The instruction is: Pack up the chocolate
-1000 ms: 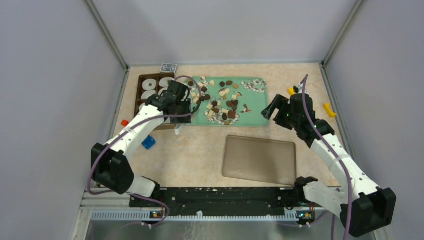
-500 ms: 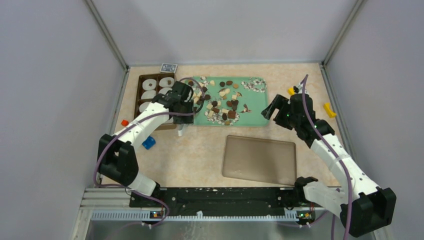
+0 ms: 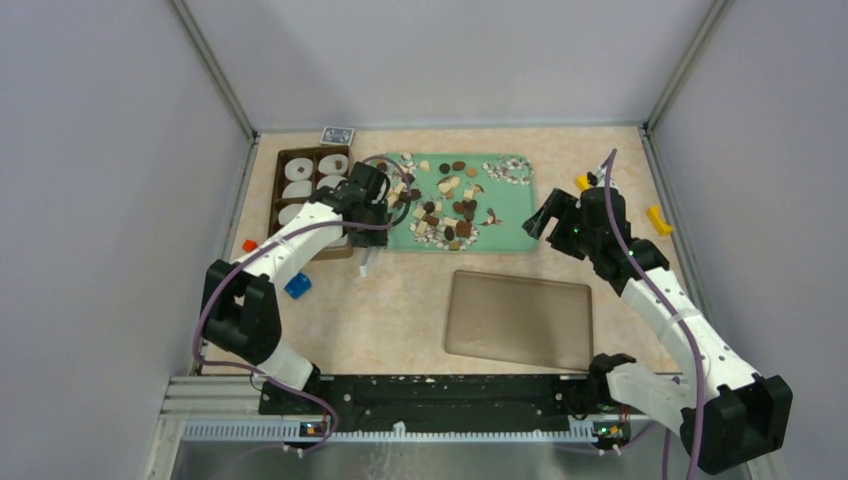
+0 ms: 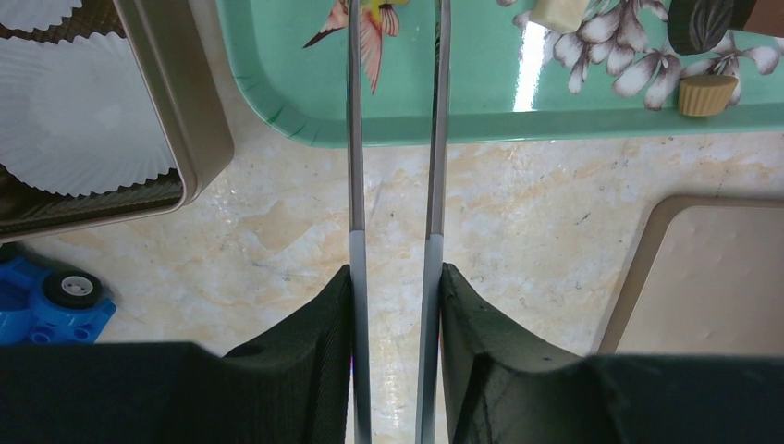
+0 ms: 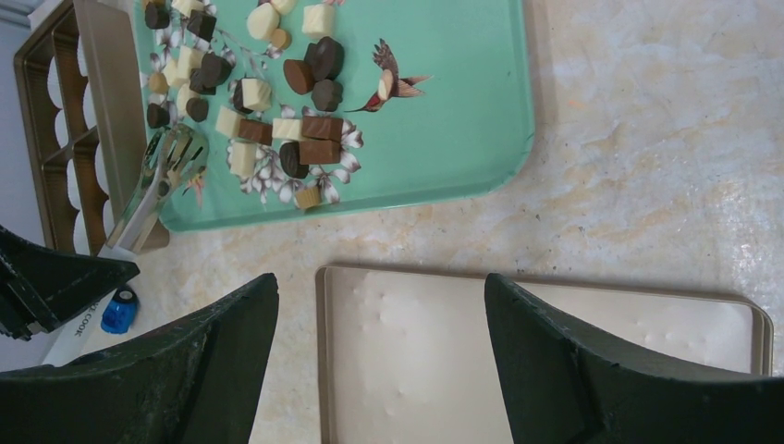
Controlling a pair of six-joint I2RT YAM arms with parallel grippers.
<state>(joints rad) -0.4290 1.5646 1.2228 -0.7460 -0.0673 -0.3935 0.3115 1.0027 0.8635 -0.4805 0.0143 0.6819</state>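
Presently: left gripper clamped on tongs, tips over green tray (chocolate scattered there); right gripper wide, empty.

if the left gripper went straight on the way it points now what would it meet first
The tongs in the left gripper lead, tips above the green tray. Straight on they would probably touch the tray's floor or the nearest chocolate beyond; their height above it is unclear.

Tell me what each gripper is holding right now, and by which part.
The left gripper pinches metal tongs by the rear of their two arms, tips pointing at the green tray. The right gripper is open and holds nothing.
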